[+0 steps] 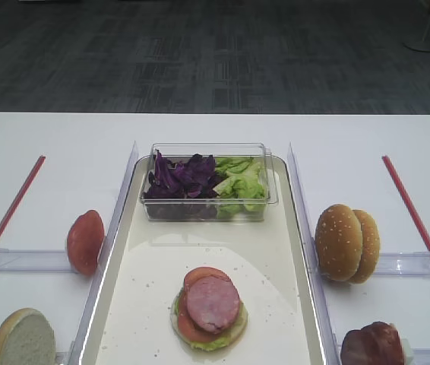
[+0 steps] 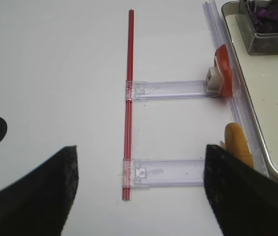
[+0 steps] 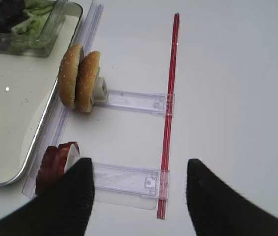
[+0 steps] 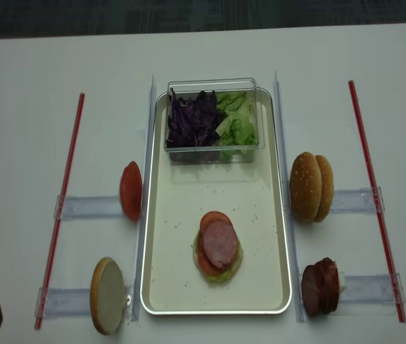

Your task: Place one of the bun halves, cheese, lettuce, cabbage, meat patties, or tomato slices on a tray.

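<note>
The cream tray point(image 1: 276, 251) point(image 4: 181, 272) holds a stack with a meat patty point(image 1: 213, 303) point(image 4: 219, 244) on top, over tomato, lettuce and a pale bun. Purple cabbage point(image 1: 184, 176) and green lettuce point(image 1: 241, 179) fill the clear box. Two bun halves point(image 3: 80, 78) point(image 4: 312, 186) and upright meat patties point(image 3: 55, 164) point(image 4: 320, 285) stand right of the tray. A tomato slice point(image 2: 222, 69) point(image 4: 130, 190) and a bun half point(image 2: 238, 145) point(image 4: 108, 295) stand left of it. My right gripper point(image 3: 140, 168) is part open, well above the table. My left gripper point(image 2: 141, 150) is part open, well above the table. No cheese shows.
The clear box point(image 1: 209, 182) sits at the tray's far end. Red strips point(image 4: 62, 208) point(image 4: 375, 193) run along both sides. Clear slotted holders point(image 3: 129, 179) point(image 2: 171, 172) lie between the strips and the tray's clear side rails point(image 1: 116, 205).
</note>
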